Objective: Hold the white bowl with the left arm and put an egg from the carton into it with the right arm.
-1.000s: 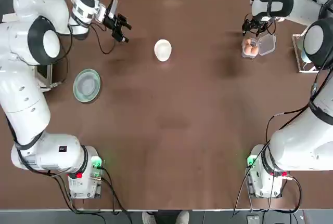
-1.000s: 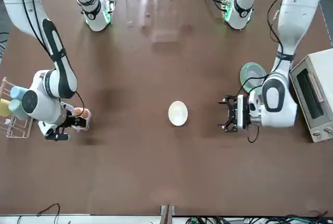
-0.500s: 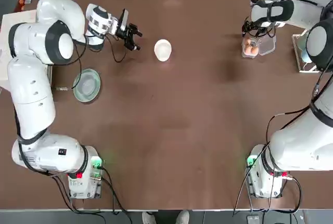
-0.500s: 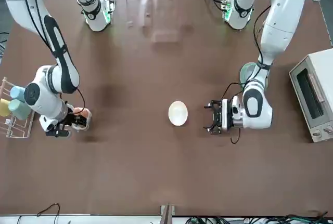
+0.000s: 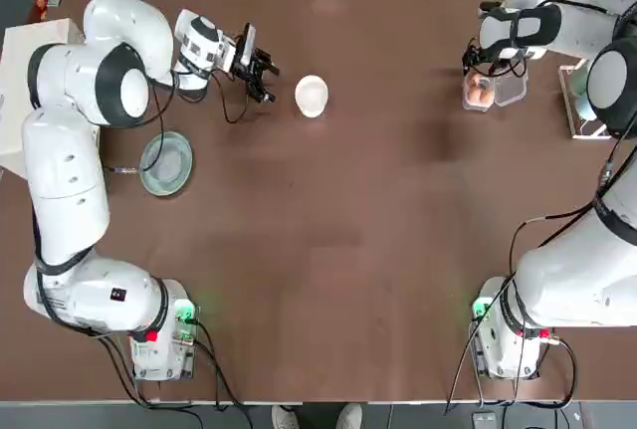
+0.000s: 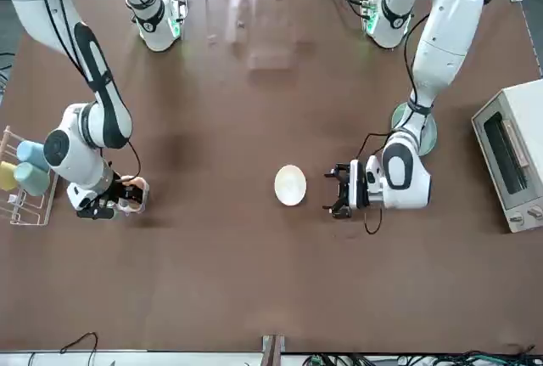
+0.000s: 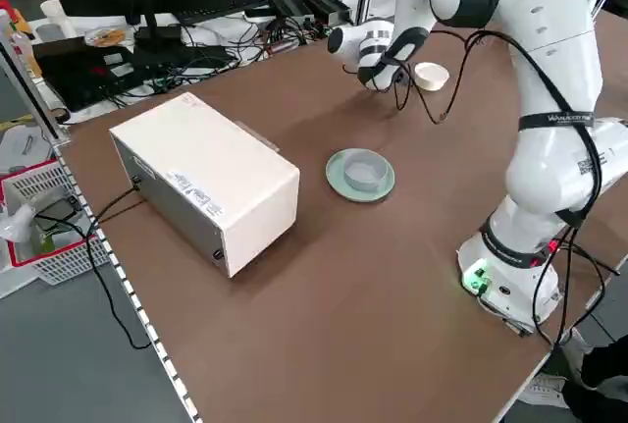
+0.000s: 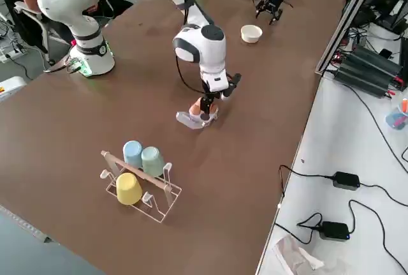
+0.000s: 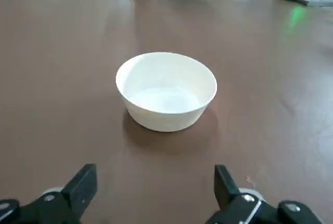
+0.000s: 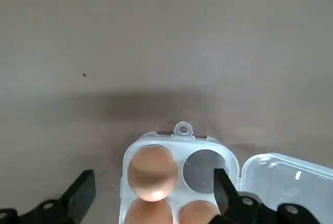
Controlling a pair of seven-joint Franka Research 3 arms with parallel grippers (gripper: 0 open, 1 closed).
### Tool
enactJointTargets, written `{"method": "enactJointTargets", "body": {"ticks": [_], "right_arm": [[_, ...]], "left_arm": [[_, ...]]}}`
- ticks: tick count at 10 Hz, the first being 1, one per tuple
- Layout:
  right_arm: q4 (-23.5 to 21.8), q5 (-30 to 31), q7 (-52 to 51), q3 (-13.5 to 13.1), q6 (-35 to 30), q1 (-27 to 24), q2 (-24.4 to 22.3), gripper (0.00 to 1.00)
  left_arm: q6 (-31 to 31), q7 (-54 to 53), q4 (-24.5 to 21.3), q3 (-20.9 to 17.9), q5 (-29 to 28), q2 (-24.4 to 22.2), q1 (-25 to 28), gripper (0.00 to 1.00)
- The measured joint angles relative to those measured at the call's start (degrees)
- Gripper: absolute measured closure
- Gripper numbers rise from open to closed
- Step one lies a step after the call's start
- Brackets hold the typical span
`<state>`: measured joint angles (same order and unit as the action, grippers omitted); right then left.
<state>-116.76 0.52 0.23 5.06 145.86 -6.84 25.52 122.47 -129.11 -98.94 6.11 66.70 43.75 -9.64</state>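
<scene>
Top view had your left gripper newly nearer the white bowl, spread just short of it, so gripping likely came next, while your right gripper, also spread, hung by the carton holding eggs.

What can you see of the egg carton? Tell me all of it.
The egg carton is clear plastic, with round cups, a small ring tab on its rim and a transparent lid swung open beside it. Three tan-brown eggs show in it and one cup is vacant. It sits flat on the table, beyond the rack of cups as the right side view shows. The right arm's open tool is over it; whether they touch, I cannot tell.
</scene>
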Motion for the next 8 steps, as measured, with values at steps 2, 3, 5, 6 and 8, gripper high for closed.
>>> {"method": "enactJointTargets", "body": {"ticks": [2,3,5,6,8], "right_arm": [[-0.05,0.0,-0.01,-0.07,0.71,0.0,0.01,0.0],[-0.17,0.0,-0.03,-0.09,1.01,0.0,0.14,0.0],[-0.53,0.0,-0.1,-0.11,2.09,0.0,0.77,0.01],[-0.75,0.0,-0.19,-0.09,2.22,0.01,0.94,0.02],[-0.85,0.0,-0.33,-0.06,2.43,0.11,1.31,0.05]], "left_arm": [[1.3,-0.02,-0.06,0.0,0.0,0.65,-1.53,0.0],[1.41,-0.21,-0.06,-0.01,0.0,1.08,-2.22,0.0],[2.57,-0.72,-0.06,-0.01,0.0,1.71,-3.14,0.0],[3.07,-0.78,-0.05,0.0,0.29,1.73,-3.32,0.0],[3.61,-1.08,0.04,0.0,1.81,1.73,-4.04,0.0]]}}
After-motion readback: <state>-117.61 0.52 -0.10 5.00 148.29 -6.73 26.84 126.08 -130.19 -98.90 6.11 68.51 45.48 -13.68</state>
